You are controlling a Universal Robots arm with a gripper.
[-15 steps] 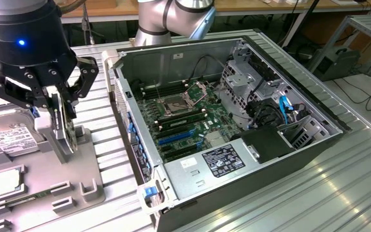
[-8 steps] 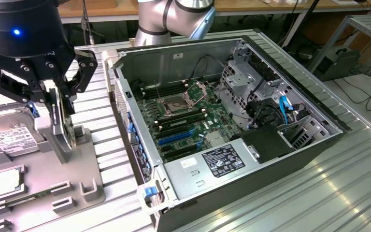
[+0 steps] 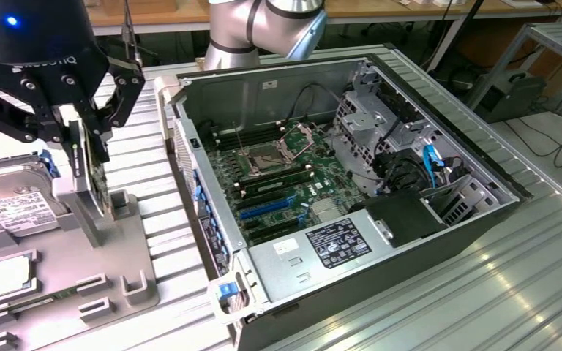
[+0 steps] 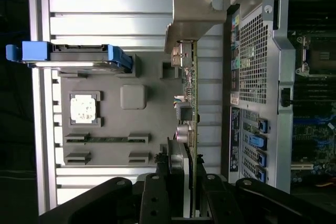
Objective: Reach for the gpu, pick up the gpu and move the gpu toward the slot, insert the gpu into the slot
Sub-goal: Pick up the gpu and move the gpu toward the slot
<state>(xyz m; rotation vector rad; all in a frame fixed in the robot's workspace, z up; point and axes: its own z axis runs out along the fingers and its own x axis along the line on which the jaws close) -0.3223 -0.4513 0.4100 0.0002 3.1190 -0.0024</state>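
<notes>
The gripper (image 3: pixel 79 142) is hanging over the gray fixture (image 3: pixel 129 241) at the exterior view's left, just beside the open case (image 3: pixel 291 95). Its jaws are standing narrow, clamping the gpu (image 3: pixel 93 164) by both faces.

The gpu is standing upright on edge, with its lower end sitting at the fixture's post (image 3: pixel 91 219). Whether the two are touching cannot be told.

In the wrist view the gpu (image 4: pixel 193 103) is showing edge-on. It is running from between the fingers (image 4: pixel 153 195) of the gripper (image 4: pixel 190 182) out to its silvery bracket (image 4: pixel 191 11), alongside the case's perforated rear panel (image 4: pixel 252 61).

The slot (image 3: pixel 261 210) is lying on the board inside the case, well apart from the gpu.

A hard drive (image 3: pixel 12 208) and a processor (image 3: pixel 9 278) are resting on the fixture, beside the gpu.
</notes>
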